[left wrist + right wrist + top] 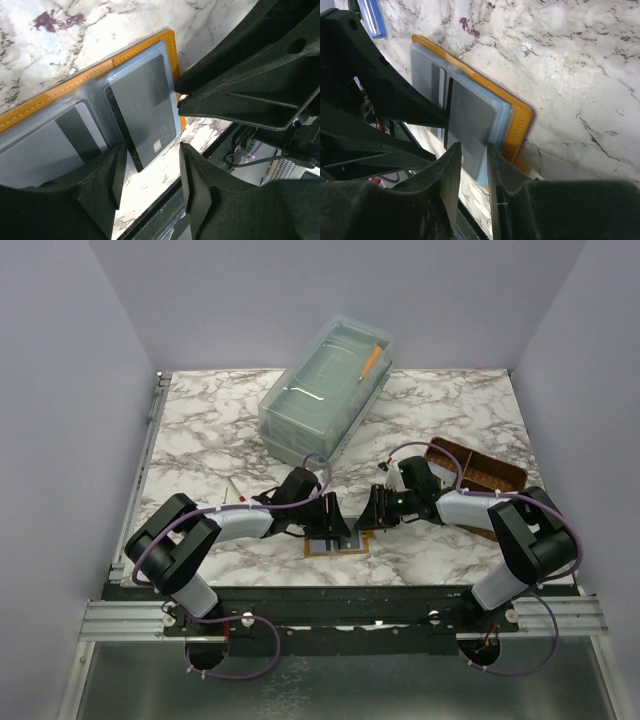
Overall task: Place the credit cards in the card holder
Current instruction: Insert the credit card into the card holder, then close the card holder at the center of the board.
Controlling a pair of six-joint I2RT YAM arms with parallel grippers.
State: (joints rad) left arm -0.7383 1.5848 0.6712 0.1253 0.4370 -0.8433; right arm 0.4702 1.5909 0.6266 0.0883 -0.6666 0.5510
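Holder point(336, 543) lies open, flat between the two claws. The grey card point(142, 107) is on its top clear sleeve, though I can't tell how deep it's seated. Left claw point(151, 150) is spread, straddling the card's end. Right claw point(472, 147) is barely parted, tips at the card, pinching nothing visible. Best bet is to nudge it square and flat while the holder stays pinned. Both arms crouch low, wrists turned inward, meeting over the holder.

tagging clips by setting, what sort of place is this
Probably a robot lab test cell: a marble-patterned tabletop boxed in by plain lilac walls, with a left arm and right arm bolted to a metal rail at its near edge.
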